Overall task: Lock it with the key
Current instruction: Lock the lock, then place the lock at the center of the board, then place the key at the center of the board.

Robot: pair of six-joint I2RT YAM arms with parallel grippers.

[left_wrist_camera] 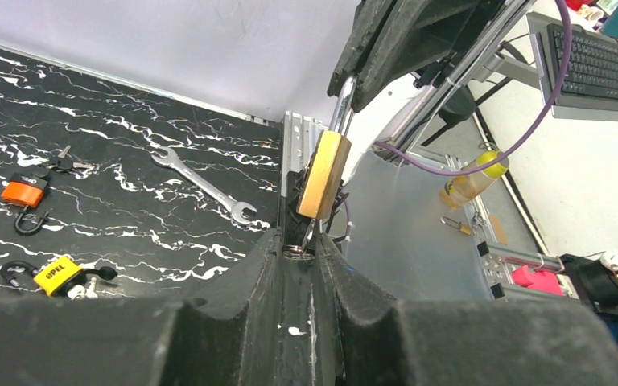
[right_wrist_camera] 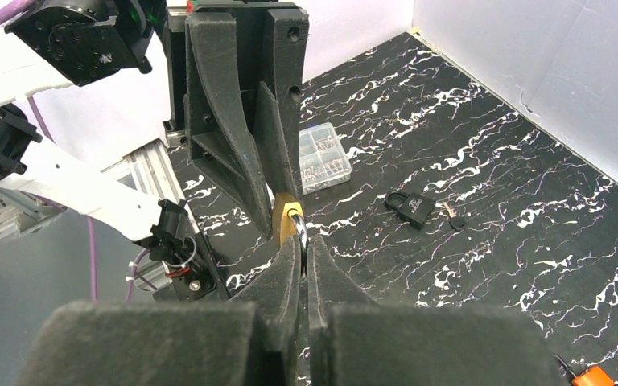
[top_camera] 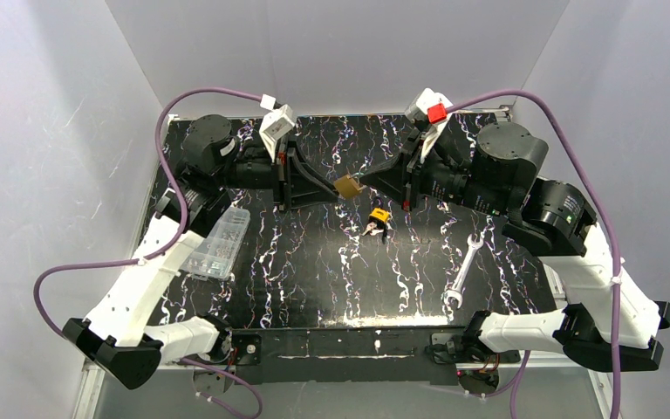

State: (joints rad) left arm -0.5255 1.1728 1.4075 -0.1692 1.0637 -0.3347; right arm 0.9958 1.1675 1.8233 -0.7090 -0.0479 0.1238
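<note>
A brass padlock hangs in the air above the middle back of the table, between my two grippers. My right gripper is shut on its steel shackle, and the brass body shows just beyond the fingertips. From the other side, my left gripper is shut on the key, which points up into the bottom of the padlock. The key's ring sits between the left fingertips. In the top view the left gripper and the right gripper face each other across the lock.
On the table lie a yellow padlock with keys, an orange padlock, a black padlock and a steel wrench at the right. A clear plastic parts box lies at the left.
</note>
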